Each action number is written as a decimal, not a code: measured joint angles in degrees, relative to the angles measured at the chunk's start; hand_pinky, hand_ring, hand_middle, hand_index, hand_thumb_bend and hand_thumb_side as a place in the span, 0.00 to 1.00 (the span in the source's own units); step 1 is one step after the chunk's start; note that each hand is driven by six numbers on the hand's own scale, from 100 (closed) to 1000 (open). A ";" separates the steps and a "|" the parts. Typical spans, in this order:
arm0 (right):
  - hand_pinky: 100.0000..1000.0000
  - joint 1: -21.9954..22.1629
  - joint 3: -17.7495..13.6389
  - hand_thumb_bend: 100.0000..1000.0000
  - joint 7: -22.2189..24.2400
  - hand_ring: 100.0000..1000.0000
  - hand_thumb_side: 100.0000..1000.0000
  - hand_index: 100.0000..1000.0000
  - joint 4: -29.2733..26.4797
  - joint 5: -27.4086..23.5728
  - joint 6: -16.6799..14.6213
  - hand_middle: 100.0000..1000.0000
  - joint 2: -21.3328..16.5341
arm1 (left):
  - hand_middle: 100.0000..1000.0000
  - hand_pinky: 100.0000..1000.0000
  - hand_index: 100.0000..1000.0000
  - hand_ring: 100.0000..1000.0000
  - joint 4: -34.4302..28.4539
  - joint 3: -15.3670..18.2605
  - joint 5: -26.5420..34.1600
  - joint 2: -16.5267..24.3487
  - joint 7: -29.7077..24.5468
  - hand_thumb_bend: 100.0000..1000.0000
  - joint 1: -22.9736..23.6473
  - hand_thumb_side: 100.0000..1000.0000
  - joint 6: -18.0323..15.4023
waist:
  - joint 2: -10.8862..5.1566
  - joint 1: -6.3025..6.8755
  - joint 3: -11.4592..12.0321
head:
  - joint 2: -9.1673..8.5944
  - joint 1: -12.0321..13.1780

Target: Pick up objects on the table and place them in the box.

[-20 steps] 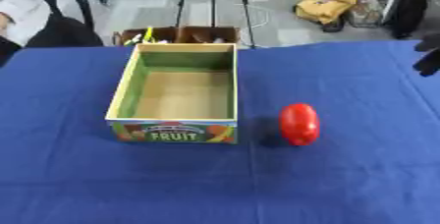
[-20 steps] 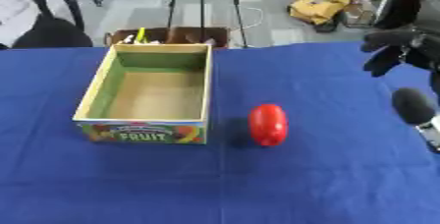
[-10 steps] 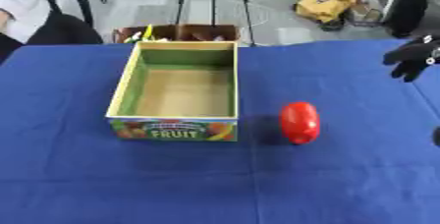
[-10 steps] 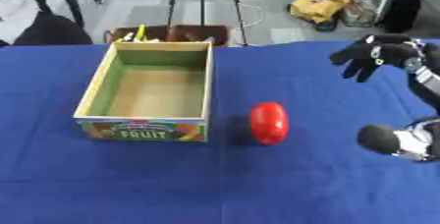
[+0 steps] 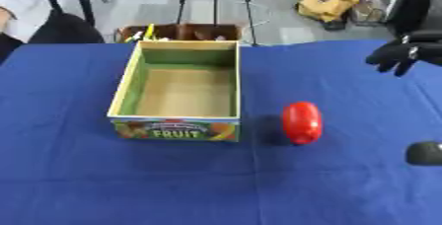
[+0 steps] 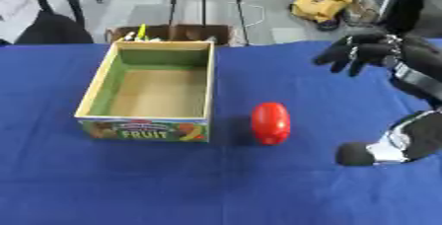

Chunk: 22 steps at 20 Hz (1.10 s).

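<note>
Right hand [image 6: 358, 51] reaches out open, holding nothing; lower it over the red object [image 6: 270, 123], then grasp across its narrow width.

The right robot hand [image 6: 358, 54] is a little blurred, but its dark fingers can be seen spread open and slightly curled; in the left eye view it sits at the right edge, its arm cut off there. The hand's rounded black thumb is clipped by that same edge. The small print above "FRUIT" on the box [image 6: 145, 129] front is too soft to read. Behind the desk [image 5: 103, 179], the brown carton [image 5: 181, 32] shows only its top, its contents mere coloured specks.
</note>
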 measured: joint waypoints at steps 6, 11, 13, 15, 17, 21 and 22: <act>0.56 -3.48 2.03 0.87 4.02 0.71 0.71 0.81 3.11 4.01 0.43 0.71 -0.10 | 0.41 0.12 0.35 0.11 0.00 -0.35 0.00 0.02 -0.36 0.00 0.01 0.77 0.33 | 0.00 -0.37 0.34 | 0.10 -0.16; 0.57 -8.31 4.36 0.88 8.73 0.72 0.65 0.80 5.87 7.05 1.32 0.69 0.68 | 0.41 0.12 0.35 0.11 0.00 -0.37 0.08 0.37 -0.64 0.00 0.01 0.77 0.60 | 0.11 -1.03 0.71 | 0.53 -0.96; 0.56 -9.80 5.08 0.87 10.26 0.73 0.65 0.79 7.07 8.17 1.78 0.69 1.46 | 0.41 0.12 0.35 0.11 0.00 -0.37 0.12 0.58 -0.67 0.00 -0.01 0.77 0.64 | 0.11 -1.21 0.78 | 0.87 -1.29; 0.56 -10.89 5.66 0.86 11.12 0.73 0.65 0.79 8.26 9.18 2.06 0.69 2.03 | 0.41 0.12 0.35 0.11 0.00 -0.41 0.31 0.92 -0.70 0.00 -0.16 0.77 0.61 | 0.11 -1.23 0.91 | 0.99 -1.49; 0.56 -11.89 6.09 0.85 11.50 0.73 0.65 0.79 9.58 10.09 2.18 0.69 2.53 | 0.41 0.12 0.35 0.11 0.00 -0.55 0.51 1.09 -0.78 0.00 -0.35 0.77 0.51 | 0.11 -1.28 1.02 | 1.17 -1.58; 0.56 -13.70 6.66 0.81 11.39 0.73 0.65 0.80 12.62 12.38 2.35 0.69 3.58 | 0.41 0.12 0.35 0.11 0.00 -0.70 0.57 1.09 -0.90 0.00 -0.40 0.77 0.45 | 0.15 -1.34 1.12 | 1.33 -1.76; 0.56 -14.13 6.81 0.81 11.33 0.73 0.65 0.80 13.48 13.01 2.41 0.69 3.88 | 0.41 0.12 0.35 0.11 0.00 -0.71 0.58 1.09 -0.94 0.00 -0.41 0.77 0.48 | 0.15 -1.40 1.22 | 1.34 -1.77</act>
